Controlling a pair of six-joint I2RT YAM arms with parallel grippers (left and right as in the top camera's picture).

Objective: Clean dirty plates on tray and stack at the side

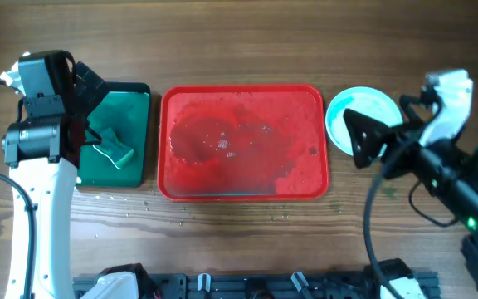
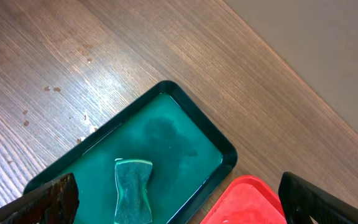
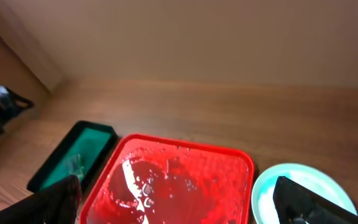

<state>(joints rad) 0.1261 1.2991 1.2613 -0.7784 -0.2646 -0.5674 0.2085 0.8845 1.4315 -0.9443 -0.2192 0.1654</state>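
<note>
The wooden surface (image 1: 247, 50) carries three things in a row. A green tray (image 1: 131, 116) lies at the left. A red tray (image 1: 297, 124) lies in the middle, just beside it. A pale aqua plate (image 1: 370, 103) lies at the right, by the red tray's far right corner. Small wet specks (image 1: 139, 203) dot the surface along the trays' near edges.

On my overhead feed, a dark green tray (image 1: 131, 116) sits at nine o'clock on the wooden table (image 1: 239, 50), its floor glossy. A green sponge (image 1: 113, 148), pinched at the waist, lies tilted inside it, toward the six o'clock end. Small droplets (image 1: 131, 202) speckle the wood just beyond that end.
</note>
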